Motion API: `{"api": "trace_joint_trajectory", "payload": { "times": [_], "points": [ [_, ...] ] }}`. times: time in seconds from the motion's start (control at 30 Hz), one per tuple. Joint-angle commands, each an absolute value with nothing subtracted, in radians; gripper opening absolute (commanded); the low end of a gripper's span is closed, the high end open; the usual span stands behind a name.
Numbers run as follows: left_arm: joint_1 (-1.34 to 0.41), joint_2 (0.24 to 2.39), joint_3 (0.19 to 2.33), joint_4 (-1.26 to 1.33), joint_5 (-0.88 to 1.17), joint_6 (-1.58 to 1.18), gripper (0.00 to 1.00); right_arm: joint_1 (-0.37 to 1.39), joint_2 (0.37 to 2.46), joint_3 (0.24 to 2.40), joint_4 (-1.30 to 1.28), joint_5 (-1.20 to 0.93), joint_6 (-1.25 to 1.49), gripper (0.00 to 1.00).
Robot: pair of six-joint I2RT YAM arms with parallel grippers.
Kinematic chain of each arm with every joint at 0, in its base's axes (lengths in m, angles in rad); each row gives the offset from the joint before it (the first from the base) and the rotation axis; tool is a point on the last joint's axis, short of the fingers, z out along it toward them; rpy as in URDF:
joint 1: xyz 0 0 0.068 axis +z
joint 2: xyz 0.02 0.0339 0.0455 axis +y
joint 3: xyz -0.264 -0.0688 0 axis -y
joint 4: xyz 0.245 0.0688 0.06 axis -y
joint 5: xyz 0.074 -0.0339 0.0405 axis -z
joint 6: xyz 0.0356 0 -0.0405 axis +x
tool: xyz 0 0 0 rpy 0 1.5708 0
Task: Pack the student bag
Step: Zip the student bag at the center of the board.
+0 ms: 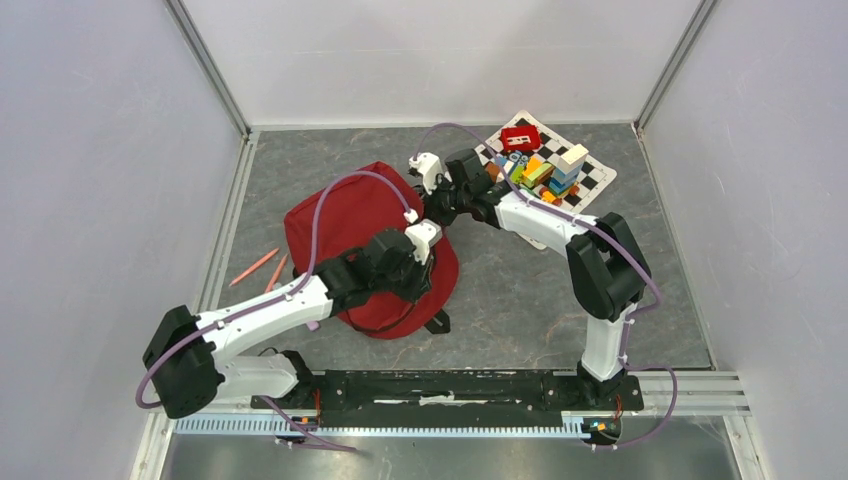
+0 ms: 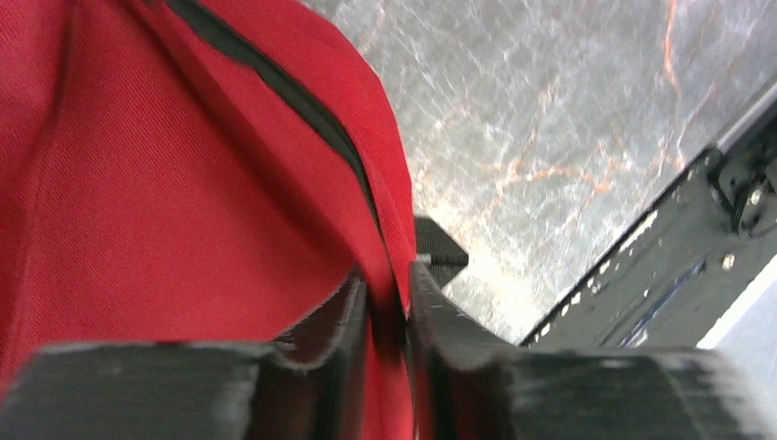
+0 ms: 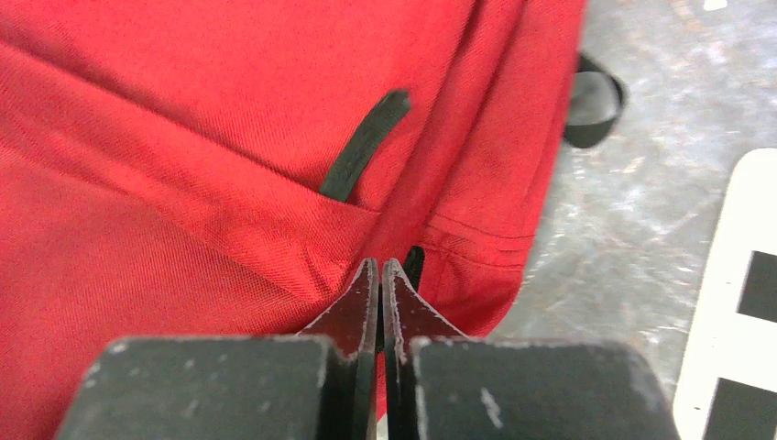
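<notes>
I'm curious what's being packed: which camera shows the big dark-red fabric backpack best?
The top external view: the dark-red fabric backpack shows nearly whole there. The wrist views show only close-up red cloth with black trim.

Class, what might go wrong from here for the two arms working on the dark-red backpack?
The left gripper is only loosely around a thin fold of the dark-red fabric backpack beside its black zipper; it may slip.
The right gripper is shut at the backpack's edge with no clear hold; pulling may open nothing.
The right arm lies close to the colourful toy blocks and may knock them.
</notes>
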State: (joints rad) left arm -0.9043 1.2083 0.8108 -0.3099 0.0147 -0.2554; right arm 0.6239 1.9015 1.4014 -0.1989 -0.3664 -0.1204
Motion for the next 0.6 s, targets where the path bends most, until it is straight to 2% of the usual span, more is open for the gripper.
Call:
{"api": "trace_joint_trajectory", "payload": {
  "times": [0.0,0.07,0.33,0.43,0.57],
  "points": [
    [-0.94,1.156,0.814,-0.425,0.114,-0.347,0.39,0.588,1.873,1.45,-0.008,-0.199,-0.175,0.0],
    [-0.93,1.178,0.852,-0.403,0.048,-0.411,0.51,0.593,1.85,1.423,-0.008,-0.2,-0.178,0.0],
    [-0.881,1.347,1.031,-0.378,-0.084,-0.577,0.8,0.612,1.81,1.39,-0.027,-0.211,-0.178,0.0],
    [-0.855,1.38,1.052,-0.334,-0.109,-0.623,0.86,0.616,1.801,1.392,-0.027,-0.212,-0.172,0.0],
    [-0.848,1.442,1.087,-0.319,-0.214,-0.646,0.86,0.618,1.793,1.393,-0.027,-0.216,-0.163,0.0]
  ]
}}
